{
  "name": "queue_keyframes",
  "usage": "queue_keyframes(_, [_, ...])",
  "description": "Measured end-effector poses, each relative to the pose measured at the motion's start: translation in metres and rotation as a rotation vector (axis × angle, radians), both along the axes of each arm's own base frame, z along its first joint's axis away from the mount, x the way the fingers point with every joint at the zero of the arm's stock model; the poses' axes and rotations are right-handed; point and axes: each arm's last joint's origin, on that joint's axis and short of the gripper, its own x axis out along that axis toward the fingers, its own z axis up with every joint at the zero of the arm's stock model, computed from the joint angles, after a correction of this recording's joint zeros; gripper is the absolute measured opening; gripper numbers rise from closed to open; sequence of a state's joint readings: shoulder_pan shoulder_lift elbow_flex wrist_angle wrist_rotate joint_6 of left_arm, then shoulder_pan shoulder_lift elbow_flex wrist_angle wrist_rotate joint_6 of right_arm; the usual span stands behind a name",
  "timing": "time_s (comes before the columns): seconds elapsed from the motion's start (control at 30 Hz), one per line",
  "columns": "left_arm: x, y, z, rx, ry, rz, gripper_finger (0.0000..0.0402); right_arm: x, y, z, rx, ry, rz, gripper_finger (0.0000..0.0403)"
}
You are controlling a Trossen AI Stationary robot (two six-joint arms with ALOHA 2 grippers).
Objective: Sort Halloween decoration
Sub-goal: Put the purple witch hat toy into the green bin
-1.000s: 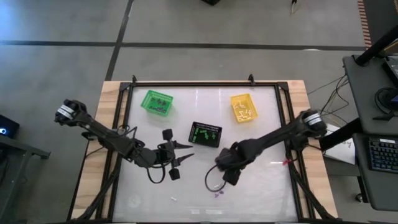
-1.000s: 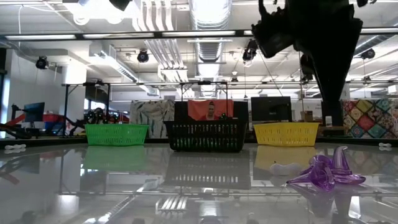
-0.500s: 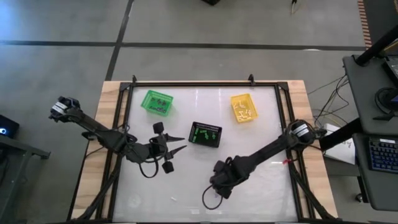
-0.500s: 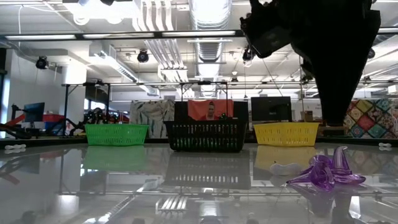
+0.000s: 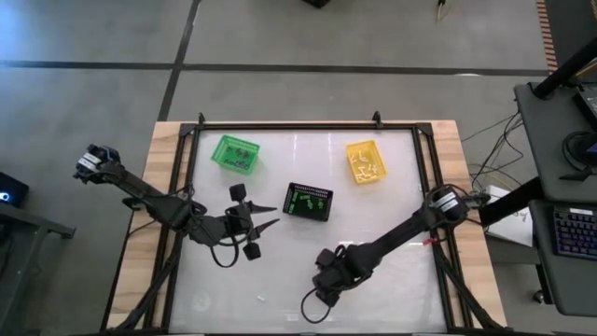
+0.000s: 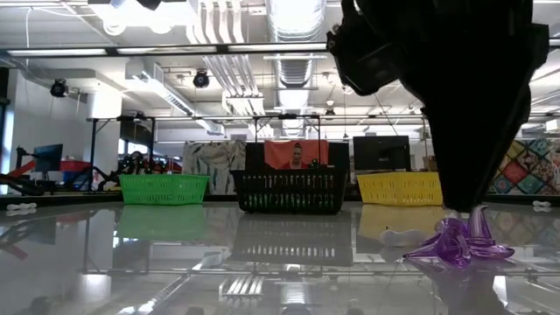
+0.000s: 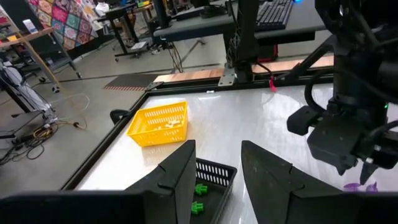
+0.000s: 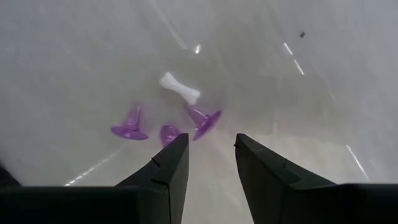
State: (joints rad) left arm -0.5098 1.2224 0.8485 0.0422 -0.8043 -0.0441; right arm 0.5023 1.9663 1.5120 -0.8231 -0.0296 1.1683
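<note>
Near the front edge of the table (image 5: 410,187), your right claw (image 8: 208,163) hangs low over a small bunch of trinkets. Its two fingers (image 8: 165,171) stand apart with nothing between them. Just past the tips lie three purple witch hats (image 8: 165,127) and one white bone (image 8: 180,88), all close together on the shiny top. In the low view the hats (image 6: 459,243) sit right under the big dark arm.

Your left claw (image 7: 216,177) waits in the air beside the black basket (image 5: 308,201), near the middle of the table. Its fingers are apart too, and it holds nothing.

At the back stand the green basket (image 5: 235,153) and the yellow basket (image 5: 365,161). The yellow one has pale bits inside, and the black one has green bits. One more tiny white piece (image 5: 262,298) lies alone near the front, well apart from the bunch.

You seem to be at the picking step: the right claw is lining up on the purple hats. Next, I think you need to go down a little more, put just one hat between the fingers, and squeeze. Take care not to bump the bone or the other hats. Which basket takes purple, I cannot tell.
</note>
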Motion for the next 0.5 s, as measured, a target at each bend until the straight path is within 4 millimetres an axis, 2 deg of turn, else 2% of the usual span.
queue_keyframes(0.33, [0.0, 0.0, -0.001, -0.006, 0.003, 0.001, 0.0112, 0.002, 0.0, -0.004, -0.023, -0.01, -0.008, 0.0106])
queue_keyframes(0.5, [0.0, 0.0, -0.001, -0.006, 0.005, 0.001, 0.0112, 0.005, 0.003, -0.017, -0.031, -0.007, -0.004, 0.0091])
